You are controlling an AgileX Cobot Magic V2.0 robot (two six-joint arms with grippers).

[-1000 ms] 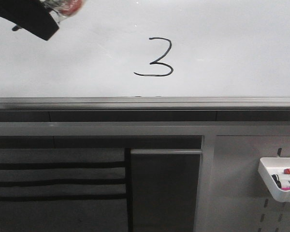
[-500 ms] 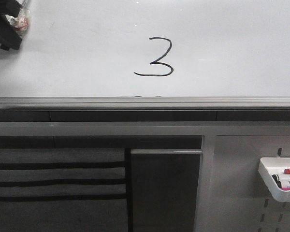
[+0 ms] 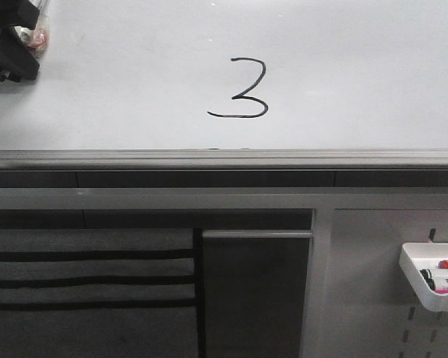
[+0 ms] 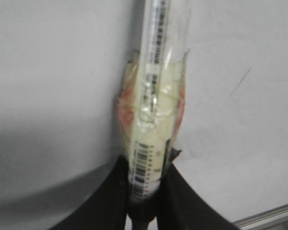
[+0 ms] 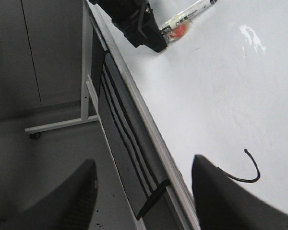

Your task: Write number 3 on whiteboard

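The number 3 (image 3: 243, 89) stands in thin black ink near the middle of the whiteboard (image 3: 358, 67). My left gripper (image 3: 11, 52) is at the board's far left, well away from the digit, shut on a marker (image 4: 156, 96) whose clear barrel is wrapped in tape with red patches. The left wrist view shows the black fingers (image 4: 110, 201) pinching the marker's barcoded end. In the right wrist view my right gripper (image 5: 143, 163) is open and holds nothing; part of the digit's stroke (image 5: 247, 175) shows beside one finger, and the left gripper (image 5: 139, 28) with the marker (image 5: 187, 17) is further off.
A grey metal rail (image 3: 224, 158) runs along the board's lower edge. Below it are a dark panel with black stripes (image 3: 89, 283) and a pegboard with a white tray (image 3: 433, 280) that holds markers. The board's stand leg (image 5: 62, 124) rests on the floor.
My left gripper has moved with the marker from the board's upper left out to the left edge, then settled slightly lower. The digit is unchanged.
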